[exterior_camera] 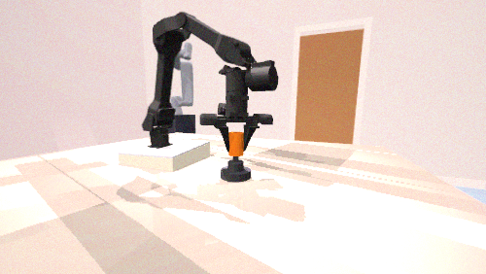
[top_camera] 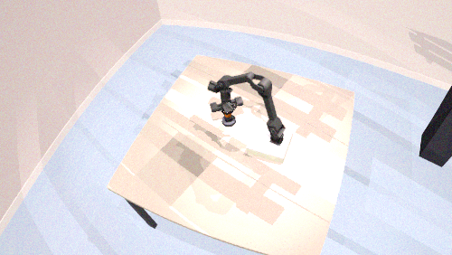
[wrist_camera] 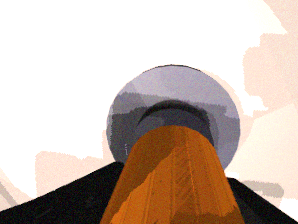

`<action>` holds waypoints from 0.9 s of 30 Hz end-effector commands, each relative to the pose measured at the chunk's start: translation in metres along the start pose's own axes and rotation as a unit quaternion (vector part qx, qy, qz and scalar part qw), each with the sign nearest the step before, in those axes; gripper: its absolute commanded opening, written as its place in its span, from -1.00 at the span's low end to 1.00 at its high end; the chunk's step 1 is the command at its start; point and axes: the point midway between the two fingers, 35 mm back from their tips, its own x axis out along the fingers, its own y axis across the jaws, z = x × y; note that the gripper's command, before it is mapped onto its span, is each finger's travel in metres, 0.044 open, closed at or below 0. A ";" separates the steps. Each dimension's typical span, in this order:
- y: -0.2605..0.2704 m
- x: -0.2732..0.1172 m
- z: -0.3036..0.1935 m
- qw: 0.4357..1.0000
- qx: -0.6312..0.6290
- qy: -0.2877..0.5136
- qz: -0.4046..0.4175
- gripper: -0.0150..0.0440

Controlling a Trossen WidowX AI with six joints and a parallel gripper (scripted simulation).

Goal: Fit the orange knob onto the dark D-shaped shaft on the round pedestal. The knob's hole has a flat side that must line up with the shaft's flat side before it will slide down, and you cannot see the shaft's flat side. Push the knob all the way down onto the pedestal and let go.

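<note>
The orange knob (top_camera: 228,116) (exterior_camera: 236,144) (wrist_camera: 175,175) is upright between the fingers of my gripper (exterior_camera: 236,146), which is shut on it. The round dark pedestal (top_camera: 229,122) (exterior_camera: 235,174) (wrist_camera: 170,82) stands on the table directly below the knob. In the exterior view a short piece of the dark shaft (exterior_camera: 235,158) shows between the knob's lower end and the pedestal's raised step, so the knob is above the pedestal. Whether the shaft's tip is inside the knob's hole cannot be seen. The flat sides of hole and shaft are hidden.
The arm's base stands on a pale block (top_camera: 267,155) (exterior_camera: 146,161) on the wooden table (top_camera: 158,194) (exterior_camera: 87,238). Patches of light and shadow cross the table top. A dark box-like object (top_camera: 438,136) stands off to the right in the top view.
</note>
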 end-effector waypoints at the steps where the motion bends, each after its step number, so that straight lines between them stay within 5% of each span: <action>1: 0.001 0.001 0.000 1.000 -0.007 0.001 0.000 -0.49; 27: 0.000 -0.003 -0.001 1.000 -0.012 0.001 0.000 -0.49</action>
